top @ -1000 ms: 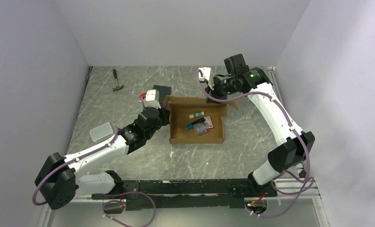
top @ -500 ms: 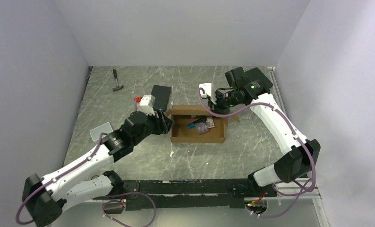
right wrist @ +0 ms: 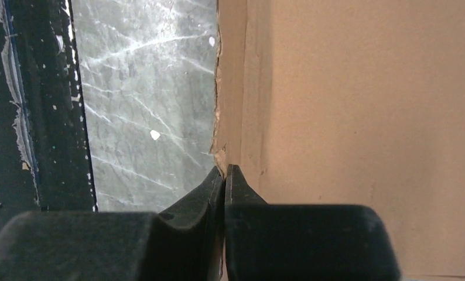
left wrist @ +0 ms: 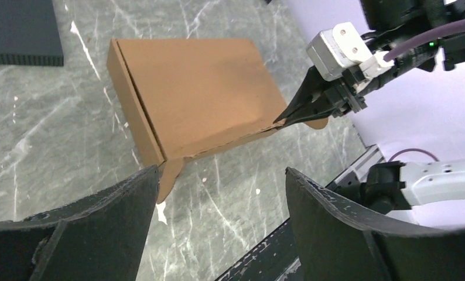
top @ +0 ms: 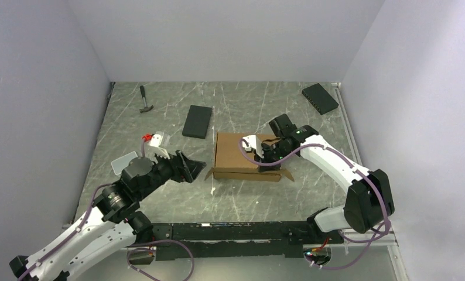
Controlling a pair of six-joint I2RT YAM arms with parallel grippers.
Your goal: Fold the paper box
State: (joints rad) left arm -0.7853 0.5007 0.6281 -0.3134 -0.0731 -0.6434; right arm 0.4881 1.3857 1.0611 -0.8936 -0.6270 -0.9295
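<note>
Top external, paper box [top: 236, 153] touching closed R claw [top: 265, 161], L claw [top: 190, 169] spread wide, empty, just left.

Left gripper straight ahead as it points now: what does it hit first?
Probably the right arm: the open left gripper aims over the paper box's near corner, where a small flap sticks out. Depth is hard to judge.

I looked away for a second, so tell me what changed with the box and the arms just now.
The lid of the paper box came down; it now lies closed, its contents hidden. The right pincer swung down and shut, its tips at the lid's edge. The left pincer opened and drew back to the left. The hammer stayed put.
</note>
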